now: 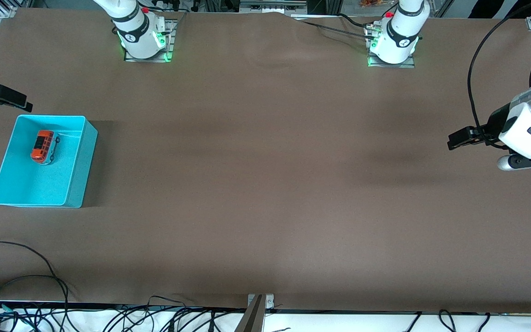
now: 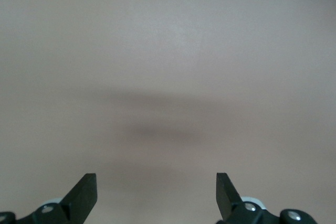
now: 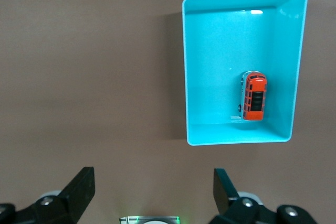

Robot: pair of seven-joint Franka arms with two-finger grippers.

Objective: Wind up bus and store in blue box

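The bus is seen lying inside the blue box, in the half of the box farther from the front camera, close to the wall on the side away from the table's middle. Its orange-red roof is turned up and its length runs along the box's long walls. In the right wrist view the bus is seen resting near a short end wall of the blue box, with nothing gripping it. The box stands on the brown table at the right arm's end.

The right gripper is held in the air at the table's edge at the right arm's end, just past the corner of the box that lies farther from the front camera. Its fingers are spread wide apart and nothing is held between them; the right gripper is pointed down at bare table beside the box.

The left gripper is held over bare table at the left arm's end, well apart from the box, with the arm's white wrist bent toward the table's middle. Its fingers are likewise spread wide and nothing is held by the left gripper; only brown table surface is seen below it.
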